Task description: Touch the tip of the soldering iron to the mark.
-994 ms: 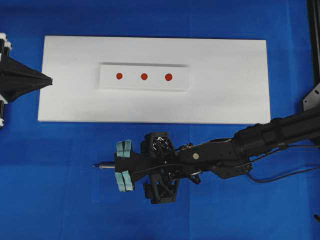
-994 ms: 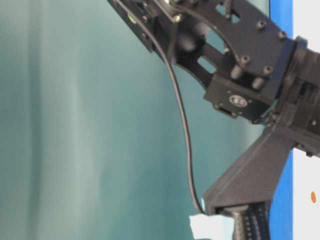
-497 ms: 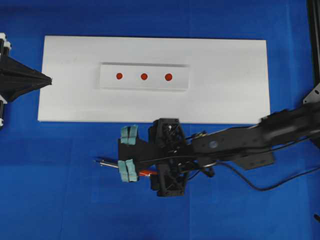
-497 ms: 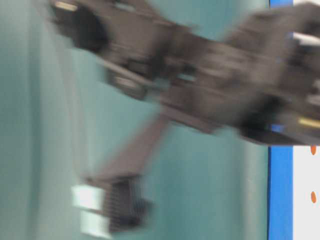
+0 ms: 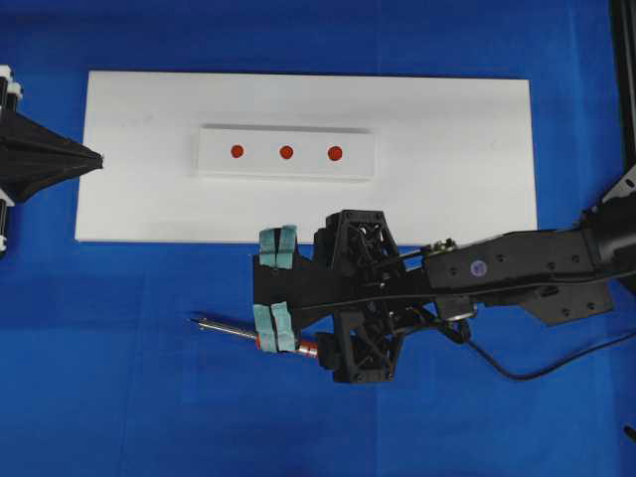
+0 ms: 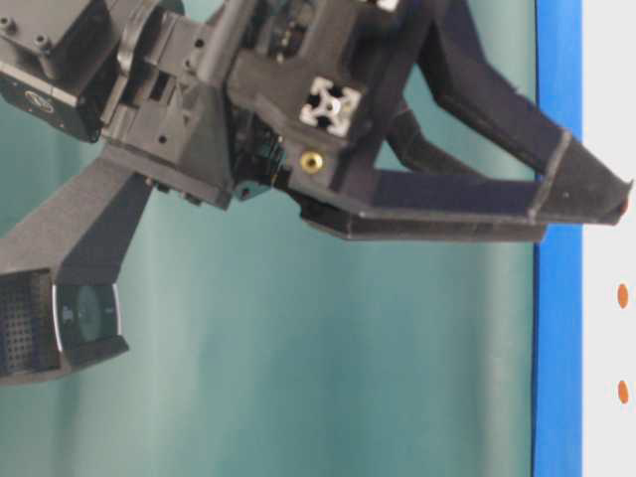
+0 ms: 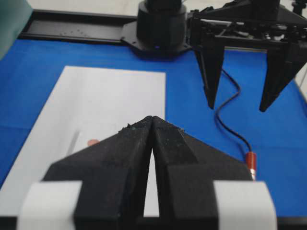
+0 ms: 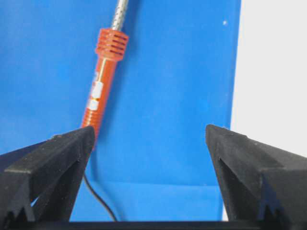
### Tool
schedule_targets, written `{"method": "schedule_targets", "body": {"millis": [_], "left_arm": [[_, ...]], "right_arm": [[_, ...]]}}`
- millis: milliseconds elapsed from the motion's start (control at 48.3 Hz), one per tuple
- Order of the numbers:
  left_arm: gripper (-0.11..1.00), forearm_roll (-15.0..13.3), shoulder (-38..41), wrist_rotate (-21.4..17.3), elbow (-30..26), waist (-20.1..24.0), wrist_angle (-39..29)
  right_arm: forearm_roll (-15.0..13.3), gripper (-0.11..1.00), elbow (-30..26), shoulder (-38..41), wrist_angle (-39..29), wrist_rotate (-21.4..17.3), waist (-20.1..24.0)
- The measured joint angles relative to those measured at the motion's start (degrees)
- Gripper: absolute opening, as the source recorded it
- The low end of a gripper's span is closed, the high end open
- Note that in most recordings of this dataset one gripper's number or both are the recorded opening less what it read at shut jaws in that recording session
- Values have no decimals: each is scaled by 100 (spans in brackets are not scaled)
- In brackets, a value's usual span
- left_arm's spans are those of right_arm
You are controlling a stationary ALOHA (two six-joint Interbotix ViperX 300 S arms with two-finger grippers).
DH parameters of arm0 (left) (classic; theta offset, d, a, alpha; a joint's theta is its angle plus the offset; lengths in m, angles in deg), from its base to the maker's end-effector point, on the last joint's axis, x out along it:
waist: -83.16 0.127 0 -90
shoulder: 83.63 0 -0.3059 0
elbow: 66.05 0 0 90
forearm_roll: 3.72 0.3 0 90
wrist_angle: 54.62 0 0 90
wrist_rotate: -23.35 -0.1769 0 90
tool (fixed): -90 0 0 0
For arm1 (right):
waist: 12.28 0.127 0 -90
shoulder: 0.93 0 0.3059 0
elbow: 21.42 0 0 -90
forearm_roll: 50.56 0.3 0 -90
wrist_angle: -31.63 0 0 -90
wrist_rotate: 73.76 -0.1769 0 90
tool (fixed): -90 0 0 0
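So right now the right claw point(image 5: 276, 287) is spread wide over the blue surface point(image 5: 119, 397) with nothing in it. The soldering iron point(image 5: 260, 338) has already been let go. It lies flat on the blue, just below the near edge of the white board point(image 5: 457, 129), with its tip point(image 5: 198, 321) aimed toward the left side of the overhead view and its black cord point(image 5: 527, 370) trailing off to the right under the arm.

From the right wrist view the orange handle point(image 8: 100, 98) sits beside the left-hand finger point(image 8: 48, 158) rather than centred in the gap, and it runs at a slant to the fingers. From above, one taped pad point(image 5: 273, 326) sits right over the handle, though whether it touches I can't tell.

The left claw point(image 5: 94, 159) is pinched together, holding nothing, parked at the left end of the board. It doesn't look involved.

The red marks point(image 5: 286, 152) are three dots in a row on a raised white strip point(image 5: 214, 159) in the middle of the board, well apart from the iron.

My read: this is the withdrawal step, after letting go of the iron. Next, the right claw probably moves further away, leaving the iron on the table.
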Motion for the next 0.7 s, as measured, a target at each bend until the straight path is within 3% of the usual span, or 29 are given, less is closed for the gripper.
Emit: {"method": "schedule_targets", "body": {"millis": [228,455,704], "left_arm": [[0,0,0,-9,0,0,18],[0,0,0,0,0,0,18],[0,0,0,-9,0,0,0]], "right_arm": [[-132,84,0,-9,0,272,-598],[-141,84,0,-18,9,967,-1424],[-132,84,0,-70,88,1099,-1995]]}}
